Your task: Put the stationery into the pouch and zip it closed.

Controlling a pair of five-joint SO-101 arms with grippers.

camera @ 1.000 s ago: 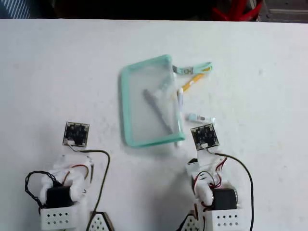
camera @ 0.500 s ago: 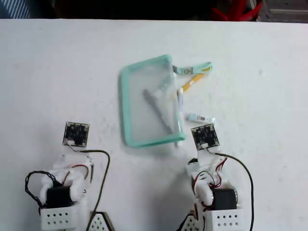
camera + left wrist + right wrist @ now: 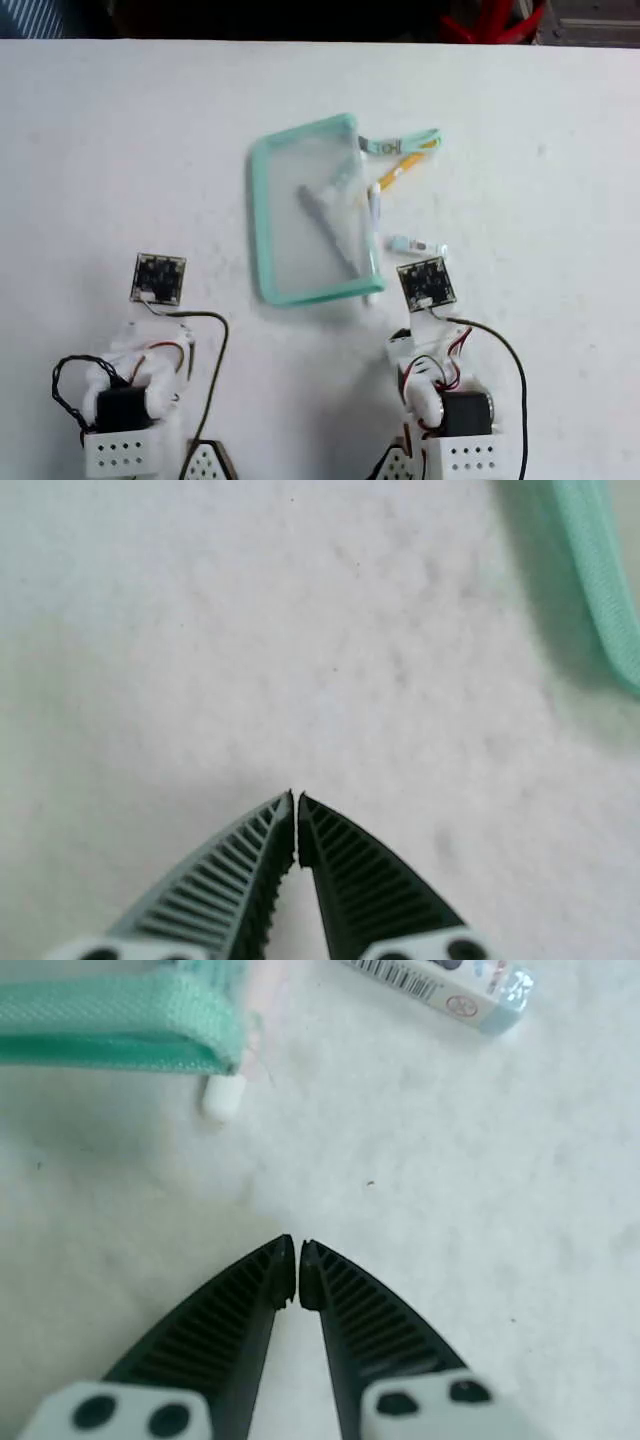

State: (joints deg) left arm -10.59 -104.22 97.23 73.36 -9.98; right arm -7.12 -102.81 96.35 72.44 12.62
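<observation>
The pouch (image 3: 310, 210), clear with a teal rim, lies flat mid-table with a grey pen (image 3: 325, 225) inside it. At its open right side a yellow pen (image 3: 400, 170) and a white pen (image 3: 373, 205) stick out, beside a teal strap (image 3: 400, 143). A small eraser (image 3: 415, 245) lies on the table to the right. My left gripper (image 3: 296, 800) is shut over bare table, near the pouch's rim (image 3: 600, 570). My right gripper (image 3: 298, 1250) is shut and empty, just short of the pouch corner (image 3: 120, 1025), a white pen tip (image 3: 222, 1100) and the eraser (image 3: 450, 980).
Both arms sit at the table's near edge, the left arm (image 3: 150, 340) below-left of the pouch and the right arm (image 3: 430, 340) below its right corner. White table surface (image 3: 120, 150) spreads around the pouch. Dark floor and a red object (image 3: 490, 20) lie beyond the far edge.
</observation>
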